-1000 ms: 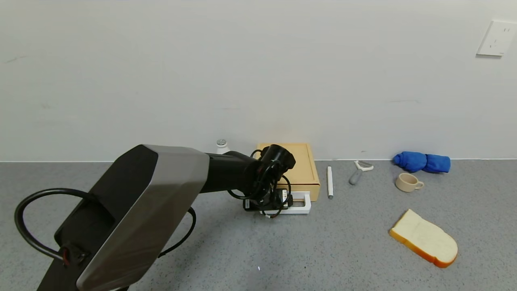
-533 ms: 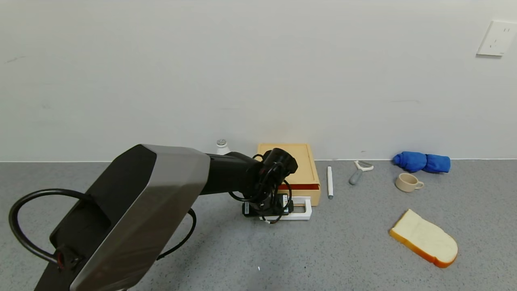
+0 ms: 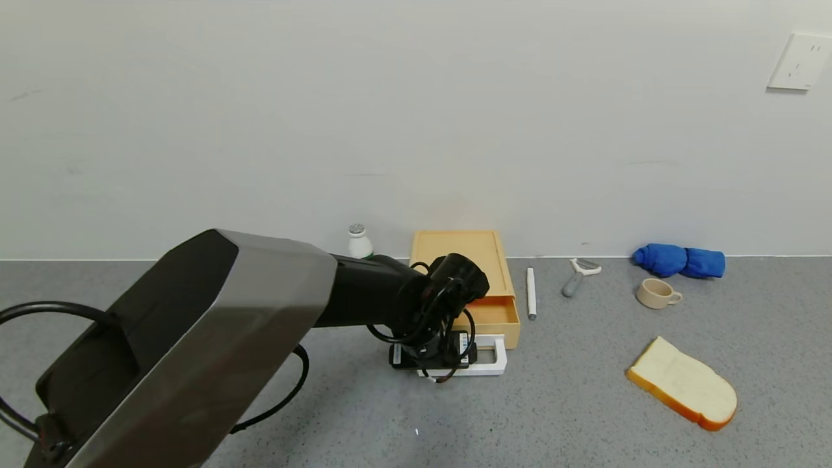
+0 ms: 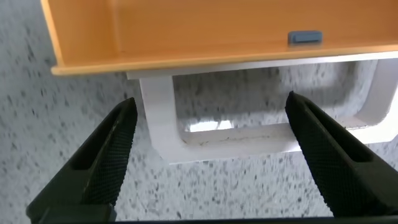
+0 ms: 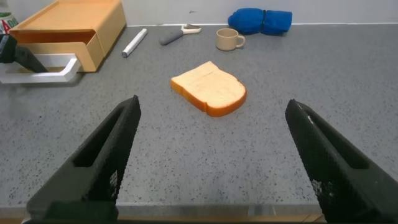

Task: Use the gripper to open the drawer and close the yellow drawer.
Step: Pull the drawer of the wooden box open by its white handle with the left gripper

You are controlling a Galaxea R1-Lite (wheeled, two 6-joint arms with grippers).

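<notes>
Counter (image 3: 585, 416): grey, speckled. Bottle (image 3: 359, 242), white, by the wall. Pen (image 3: 531, 293), white. Peeler (image 3: 577, 275), grey handle. Cup (image 3: 656, 293), beige. Cloth (image 3: 679, 260), blue, rolled. Bread slice (image 3: 682, 383), lying flat. Wall socket (image 3: 799, 62).

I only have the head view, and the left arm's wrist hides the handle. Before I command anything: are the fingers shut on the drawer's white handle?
Observer: No. In the left wrist view, the left gripper is open. Its fingers are spread apart, and the bar of the white handle runs between them without being pinched.
Operator: I can't see the right gripper at all. Where is it?
Observer: In the right wrist view, the right gripper is open and holds nothing. It is above the grey table, with the bread slice ahead of it.
</notes>
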